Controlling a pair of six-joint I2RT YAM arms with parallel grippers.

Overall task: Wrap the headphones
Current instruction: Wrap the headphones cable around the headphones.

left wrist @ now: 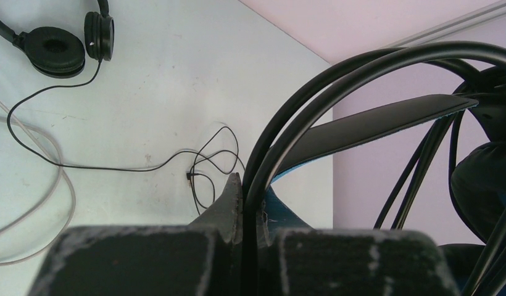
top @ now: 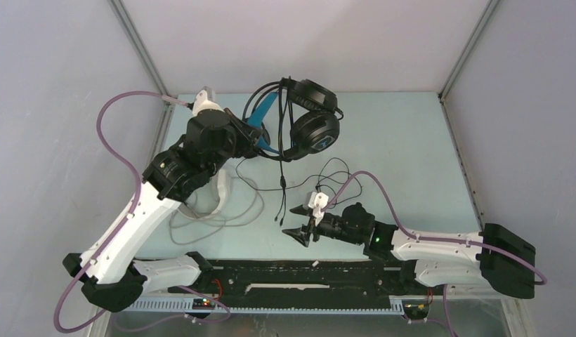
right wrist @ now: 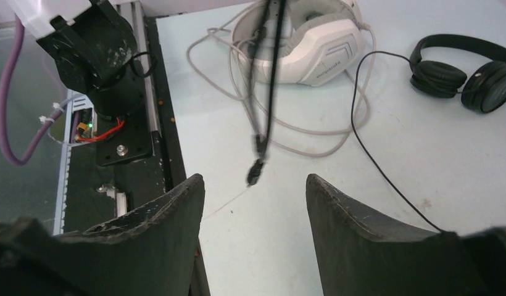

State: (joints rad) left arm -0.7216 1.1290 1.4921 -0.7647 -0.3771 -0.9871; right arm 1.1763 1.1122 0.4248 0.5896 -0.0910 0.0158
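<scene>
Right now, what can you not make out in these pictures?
- White headphones: top view, mostly under the left arm.
- Small black headphones: left wrist view, headband cut by the edge.
- Hanging cable's plug: right wrist view, blurred.

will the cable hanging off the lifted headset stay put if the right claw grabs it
Probably floppy: the cable hangs slack from the headset the left claw holds up. It looks thin and light, so a nudge may set it swinging. Its plug, ahead of the open right claw, is likely the stiffest bit to pinch.
</scene>
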